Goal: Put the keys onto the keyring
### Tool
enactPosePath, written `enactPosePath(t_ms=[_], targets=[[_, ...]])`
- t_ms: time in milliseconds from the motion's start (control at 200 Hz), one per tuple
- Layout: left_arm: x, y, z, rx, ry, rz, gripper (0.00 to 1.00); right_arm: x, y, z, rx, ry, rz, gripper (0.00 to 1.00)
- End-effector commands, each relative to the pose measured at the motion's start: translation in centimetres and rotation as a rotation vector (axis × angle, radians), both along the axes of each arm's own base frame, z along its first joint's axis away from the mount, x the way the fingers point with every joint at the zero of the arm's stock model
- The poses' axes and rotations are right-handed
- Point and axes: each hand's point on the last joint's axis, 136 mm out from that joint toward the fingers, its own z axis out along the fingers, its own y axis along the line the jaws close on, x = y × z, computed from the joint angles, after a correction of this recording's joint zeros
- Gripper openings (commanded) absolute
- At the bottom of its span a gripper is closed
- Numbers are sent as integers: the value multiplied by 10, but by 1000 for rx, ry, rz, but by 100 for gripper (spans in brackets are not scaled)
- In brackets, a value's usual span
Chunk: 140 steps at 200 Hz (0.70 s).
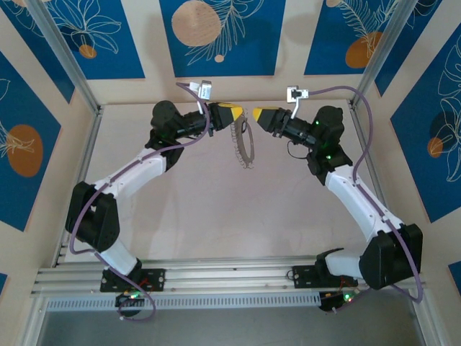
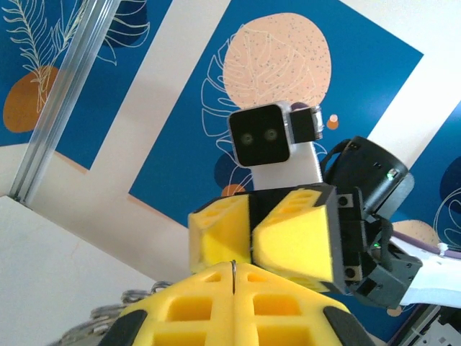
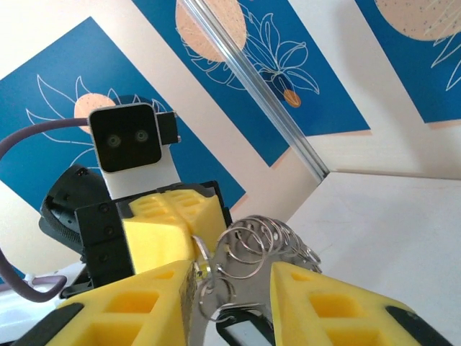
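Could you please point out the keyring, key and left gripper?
Silvery coiled keyring (image 1: pixel 245 164): top view, hanging loop's lowest bend.
Dark tag key (image 3: pixel 241 334): right wrist view, pale centre.
Left gripper (image 1: pixel 238 114): top view, between fingertips.

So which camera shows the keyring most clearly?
The right wrist view: the keyring is close, and its separate silvery coils are clear. The top external view shows the whole keyring, but small. The left wrist view catches a few coils at its lower edge.
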Motion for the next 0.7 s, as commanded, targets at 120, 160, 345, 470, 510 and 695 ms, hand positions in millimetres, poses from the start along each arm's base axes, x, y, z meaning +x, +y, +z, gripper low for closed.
enactPosePath(t_ms=[120,160,345,470,510,695], targets=[[-9,1,19,-53,-58,-6,0,1,6,24,60,-51,40,32],[-9,2,18,-52,-58,-7,0,0,8,26,60,-56,46,31],[-9,1,18,-52,-58,-10,0,-2,14,25,57,-61,60,30],[-9,1,17,-50,-56,-13,0,-2,17,24,56,-60,65,30],[-10,0,17,-49,-57,-17,0,-3,19,23,56,-58,71,30],[-10,0,17,-48,-58,-18,0,-3,24,21,53,-52,86,25]])
